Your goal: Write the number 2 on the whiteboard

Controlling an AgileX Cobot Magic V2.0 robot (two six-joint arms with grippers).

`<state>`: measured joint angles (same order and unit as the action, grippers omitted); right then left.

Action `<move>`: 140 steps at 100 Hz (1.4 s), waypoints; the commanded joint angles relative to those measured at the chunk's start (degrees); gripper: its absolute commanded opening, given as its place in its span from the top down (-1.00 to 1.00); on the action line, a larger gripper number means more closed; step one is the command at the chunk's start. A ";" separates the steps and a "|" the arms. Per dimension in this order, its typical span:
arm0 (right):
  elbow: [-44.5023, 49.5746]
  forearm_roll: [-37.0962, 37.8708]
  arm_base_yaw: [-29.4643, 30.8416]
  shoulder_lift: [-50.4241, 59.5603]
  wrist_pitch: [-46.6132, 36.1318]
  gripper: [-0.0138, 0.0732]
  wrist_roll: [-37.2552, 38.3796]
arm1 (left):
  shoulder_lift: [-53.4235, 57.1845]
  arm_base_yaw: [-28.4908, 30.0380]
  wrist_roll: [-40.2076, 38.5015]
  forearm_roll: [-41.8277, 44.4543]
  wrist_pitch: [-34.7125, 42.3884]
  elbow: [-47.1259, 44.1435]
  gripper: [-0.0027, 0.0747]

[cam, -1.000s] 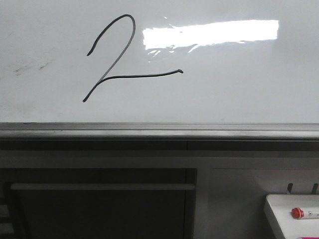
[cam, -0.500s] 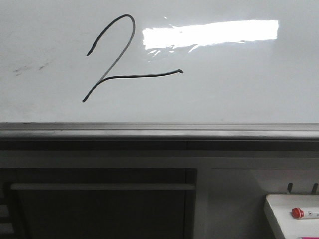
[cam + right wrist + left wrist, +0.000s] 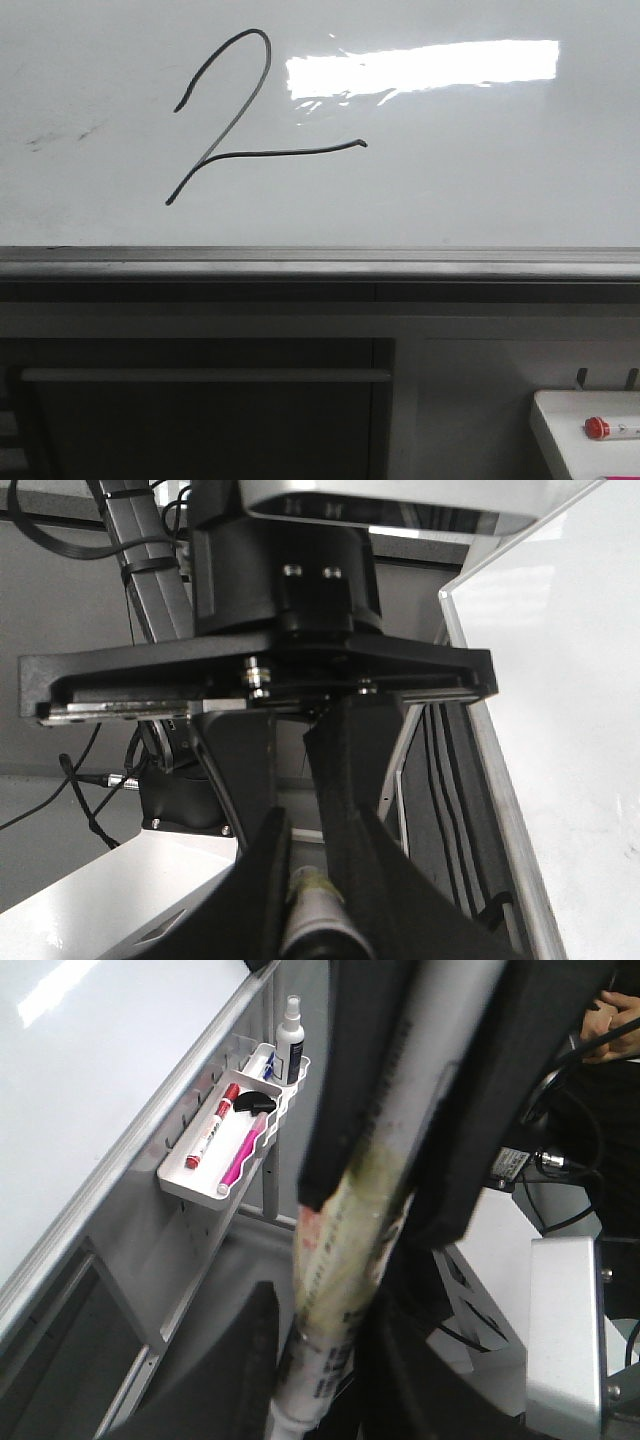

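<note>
You have the number 2 (image 3: 235,115) drawn in thin black line on the upper left of the whiteboard (image 3: 480,180), beside a bright rectangular glare (image 3: 420,66). Faint grey smudges sit further left, and a grey metal ledge (image 3: 320,262) runs under the board. Low on the right a white tray (image 3: 215,1175) holds red and pink markers. Your left tool (image 3: 385,1185) is clamped around a worn marker (image 3: 335,1290); your right tool (image 3: 315,865) pinches the same marker.

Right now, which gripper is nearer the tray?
Probably left. The left gripper, shut on a marker, has the tray in its wrist view, ahead and apart. The right gripper wrist view shows only the whiteboard edge, no tray. Neither shows in front view.
</note>
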<state>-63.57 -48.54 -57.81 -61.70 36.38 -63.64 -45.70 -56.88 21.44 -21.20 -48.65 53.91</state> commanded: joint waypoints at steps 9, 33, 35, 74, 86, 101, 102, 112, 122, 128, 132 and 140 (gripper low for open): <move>-1.92 -4.58 -0.18 1.00 -1.47 0.86 -0.42 | -1.13 -0.17 -1.02 -0.67 3.97 1.79 0.84; -1.92 -5.36 -0.18 1.00 -0.02 0.86 -0.42 | -1.96 -0.17 -1.02 -0.59 3.97 1.79 0.98; -1.92 -5.52 -0.18 1.00 -0.05 0.86 -0.42 | -1.96 -0.17 -1.02 -0.59 3.97 1.79 0.98; -1.96 -5.90 -0.18 3.04 -7.87 -0.36 -0.42 | -1.96 -0.17 -1.02 0.96 6.08 1.79 0.98; -1.96 -4.05 0.60 5.85 -15.72 -0.41 -0.42 | -1.96 0.14 -1.11 1.32 8.12 1.79 0.98; -1.68 -3.91 6.02 10.14 -20.23 -0.40 -0.42 | -1.96 3.40 -7.31 6.75 11.76 1.79 0.98; -1.55 -3.91 6.39 10.39 -20.23 -0.40 -0.42 | -1.96 3.87 -7.83 7.29 11.99 1.79 0.98; -0.19 -3.91 12.33 13.96 -20.23 -0.36 -0.15 | -1.96 7.75 -18.04 16.37 13.61 0.88 0.98; 3.41 -3.91 17.85 18.26 -20.35 -0.04 0.17 | -2.00 12.66 -27.64 24.68 16.48 -1.84 0.98; 6.10 -3.91 20.36 20.43 -20.35 0.26 0.77 | -2.11 16.19 -32.22 26.48 20.34 -3.78 0.98; 8.37 -3.91 21.62 22.01 -20.35 0.51 1.38 | -2.35 18.21 -34.16 26.49 23.58 -5.23 0.98; 12.77 -4.03 23.58 24.41 -20.76 0.86 2.63 | -3.58 22.71 -38.18 26.26 28.25 -7.23 0.98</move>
<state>-53.38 -51.26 -36.26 -39.14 18.92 -62.36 -48.40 -37.93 -11.09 4.15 -30.05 46.94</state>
